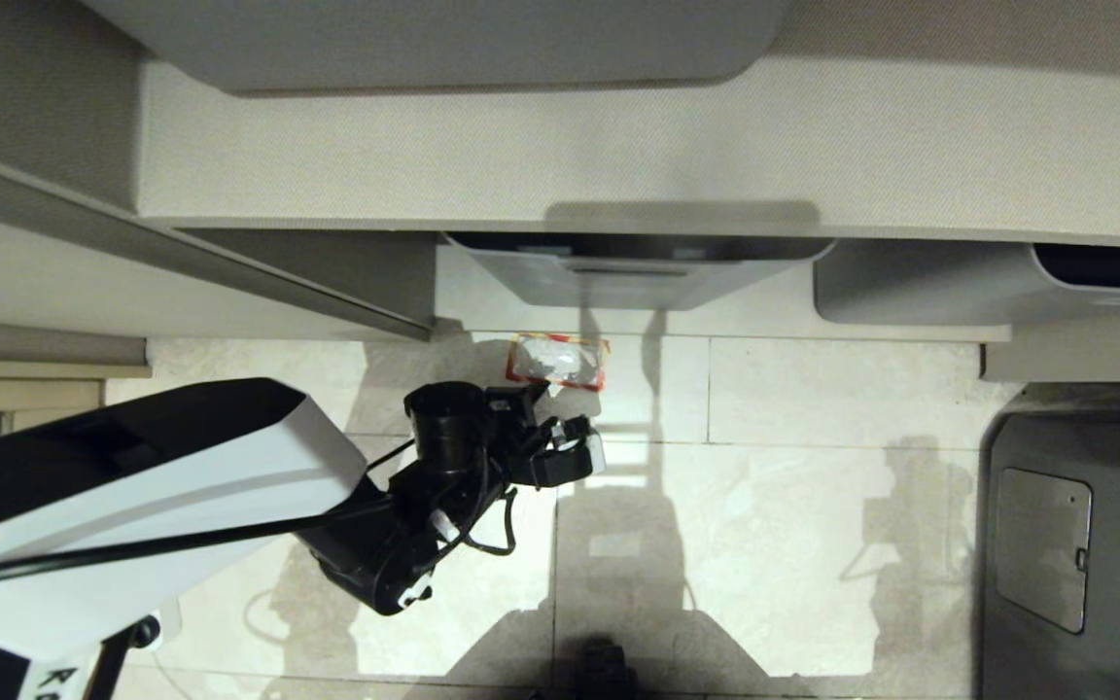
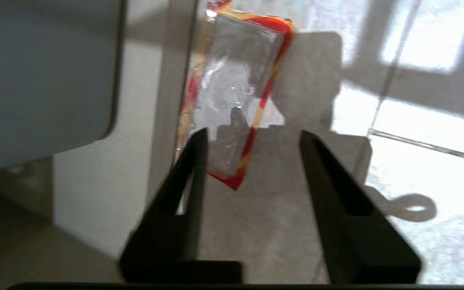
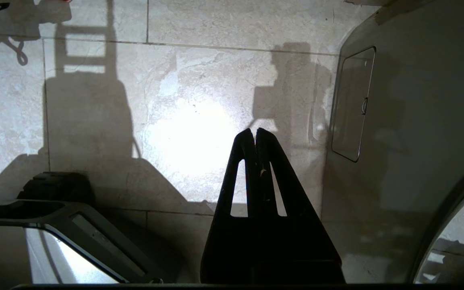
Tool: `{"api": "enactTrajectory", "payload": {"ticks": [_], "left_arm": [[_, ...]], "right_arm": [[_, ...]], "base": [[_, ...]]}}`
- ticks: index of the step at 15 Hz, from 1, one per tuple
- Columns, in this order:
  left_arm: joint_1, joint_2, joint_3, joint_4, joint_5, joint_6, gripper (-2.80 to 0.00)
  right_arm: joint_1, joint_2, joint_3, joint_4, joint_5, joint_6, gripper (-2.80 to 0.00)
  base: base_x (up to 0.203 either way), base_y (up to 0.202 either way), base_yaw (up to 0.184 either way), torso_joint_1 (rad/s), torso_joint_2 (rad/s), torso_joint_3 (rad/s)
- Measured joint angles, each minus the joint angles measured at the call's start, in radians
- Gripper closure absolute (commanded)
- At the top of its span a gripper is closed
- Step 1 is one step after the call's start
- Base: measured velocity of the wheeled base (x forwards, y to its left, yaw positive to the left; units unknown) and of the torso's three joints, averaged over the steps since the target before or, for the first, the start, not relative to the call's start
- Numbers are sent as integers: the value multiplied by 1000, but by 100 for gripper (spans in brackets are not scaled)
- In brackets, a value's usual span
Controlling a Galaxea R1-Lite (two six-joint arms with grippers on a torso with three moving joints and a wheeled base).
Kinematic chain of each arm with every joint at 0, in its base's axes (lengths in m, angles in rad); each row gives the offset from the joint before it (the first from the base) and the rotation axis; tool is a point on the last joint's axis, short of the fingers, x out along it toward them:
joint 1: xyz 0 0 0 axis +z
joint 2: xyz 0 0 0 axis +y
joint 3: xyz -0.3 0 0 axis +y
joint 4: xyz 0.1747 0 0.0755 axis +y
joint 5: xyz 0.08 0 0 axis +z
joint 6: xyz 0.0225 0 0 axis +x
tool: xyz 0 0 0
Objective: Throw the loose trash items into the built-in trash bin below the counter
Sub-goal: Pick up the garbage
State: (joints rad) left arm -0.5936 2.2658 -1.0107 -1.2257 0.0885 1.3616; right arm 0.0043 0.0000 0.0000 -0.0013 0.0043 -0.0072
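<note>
Clear red-and-yellow-edged plastic wrapper (image 1: 558, 360) lies on pale tiled floor (image 1: 813, 506), just before grey plastic tub (image 1: 633, 272). Left gripper (image 1: 560, 428) near wrapper, jaws spread, empty. Right gripper (image 3: 255, 135) jaws pressed together, idle. Pickup and binning outstanding; bin in view.

Left arm (image 1: 161, 506): big white shell w/ a black top panel and a thin grey seam along its side; black letters, partly cut off, low on the shell. A thick black cable runs across the shell toward the wrist. Wrist section all black, w/ a short round black cylinder (image 1: 445, 423) on top, thin black wires looped beside it, small white tags on the housing. Left claw (image 2: 252, 141): two plain matte-black fingers, wedge-shaped, tapering to narrow tips, each w/ a long slot cut through. Right claw (image 3: 255, 135): same black wedge fingers w/ slots, on a broad black base.
</note>
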Motion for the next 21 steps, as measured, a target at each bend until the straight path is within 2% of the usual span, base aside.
{"api": "enactTrajectory", "payload": {"ticks": [3,7,11,14,17,21], "left_arm": [[3,17,23,-62,-2,47,-280],[27,22,63,-89,-23,151,-280],[34,41,59,-95,-30,160,-280],[36,66,42,-121,-30,206,-280],[46,84,28,-123,-30,217,-280],[74,113,-21,-142,-33,293,-280]], "right_arm": [[0,0,0,0,0,0,0],[0,0,0,0,0,0,0],[0,0,0,0,0,0,0],[0,0,0,0,0,0,0],[0,0,0,0,0,0,0],[0,0,0,0,0,0,0]], "base": [[0,0,0,0,0,0],[0,0,0,0,0,0],[0,0,0,0,0,0],[0,0,0,0,0,0],[0,0,0,0,0,0],[0,0,0,0,0,0]]}}
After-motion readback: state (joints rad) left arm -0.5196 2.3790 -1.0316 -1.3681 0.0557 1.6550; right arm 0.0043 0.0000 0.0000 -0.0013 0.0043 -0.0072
